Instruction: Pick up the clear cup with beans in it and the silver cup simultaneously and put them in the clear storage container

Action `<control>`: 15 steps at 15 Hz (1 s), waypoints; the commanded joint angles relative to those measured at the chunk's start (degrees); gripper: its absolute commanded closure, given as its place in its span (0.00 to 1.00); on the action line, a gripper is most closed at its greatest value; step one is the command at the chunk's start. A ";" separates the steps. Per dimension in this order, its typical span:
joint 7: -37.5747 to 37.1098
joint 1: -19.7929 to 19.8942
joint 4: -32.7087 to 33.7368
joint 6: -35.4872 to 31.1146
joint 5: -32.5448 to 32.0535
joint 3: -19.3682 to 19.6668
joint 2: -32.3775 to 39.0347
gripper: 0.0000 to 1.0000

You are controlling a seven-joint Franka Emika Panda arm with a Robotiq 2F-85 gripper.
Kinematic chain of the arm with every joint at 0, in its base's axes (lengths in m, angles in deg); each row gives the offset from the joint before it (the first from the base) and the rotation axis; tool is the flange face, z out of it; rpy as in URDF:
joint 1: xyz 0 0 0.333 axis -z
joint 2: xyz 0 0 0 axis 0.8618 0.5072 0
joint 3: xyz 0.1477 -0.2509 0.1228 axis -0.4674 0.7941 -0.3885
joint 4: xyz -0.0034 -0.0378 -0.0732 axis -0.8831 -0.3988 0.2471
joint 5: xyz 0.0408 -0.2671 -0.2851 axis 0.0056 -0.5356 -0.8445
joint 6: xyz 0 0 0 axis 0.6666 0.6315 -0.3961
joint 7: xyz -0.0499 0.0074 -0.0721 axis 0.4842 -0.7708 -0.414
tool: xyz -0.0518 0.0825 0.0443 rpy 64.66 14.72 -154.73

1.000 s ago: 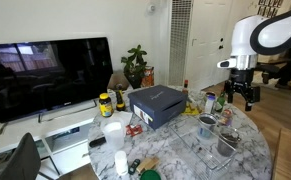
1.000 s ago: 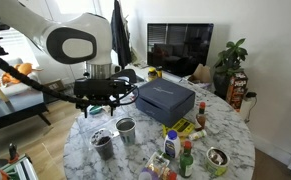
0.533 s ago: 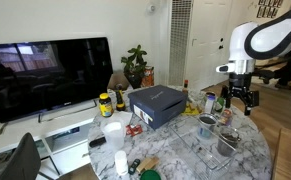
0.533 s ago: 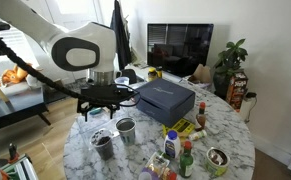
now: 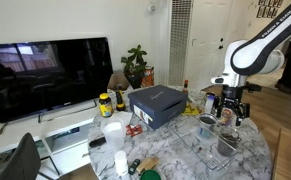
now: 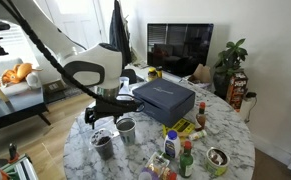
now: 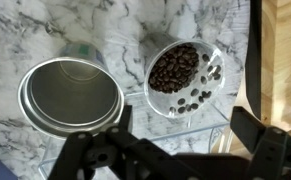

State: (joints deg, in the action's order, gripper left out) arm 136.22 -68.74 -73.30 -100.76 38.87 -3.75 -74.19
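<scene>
In the wrist view the silver cup [image 7: 72, 97] stands at the left, empty. The clear cup with beans [image 7: 183, 72] stands right of it, a small gap between them. My gripper [image 7: 185, 135] is open and empty, hovering just above the cups, its dark fingers [image 7: 253, 128] at the bottom edge. Faint see-through edges of the clear storage container [image 7: 175, 124] run under and beside the cups; I cannot tell whether the cups stand inside it. In an exterior view the gripper [image 6: 105, 112] hangs over the silver cup [image 6: 126, 128] and the bean cup [image 6: 103, 145]. It also shows in an exterior view [image 5: 228, 108].
A dark blue-grey box [image 5: 157, 104] sits mid-table. A larger white cup [image 5: 113, 133], bottles and jars [image 6: 183, 155] crowd the marble table [image 6: 225, 130]. A TV [image 5: 47, 75] and a plant [image 5: 135, 65] stand behind. The table edge is close beside the cups.
The arm has lowered the open gripper from well above the table down to just over the two cups. The cups have not moved.
</scene>
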 commanded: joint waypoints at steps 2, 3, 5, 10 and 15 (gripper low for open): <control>10.05 2.11 0.04 -7.40 8.24 -3.79 5.95 0.00; 12.30 2.47 0.04 -8.73 9.55 -4.68 6.46 0.00; 15.58 3.57 0.07 -11.17 11.58 -6.32 7.51 0.00; 21.78 3.88 0.14 -15.93 16.36 -7.18 9.03 0.00; 27.13 4.02 0.14 -20.76 21.02 -7.79 11.66 0.00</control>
State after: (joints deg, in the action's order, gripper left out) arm 159.17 -64.63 -73.16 -118.59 56.10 -10.97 -64.60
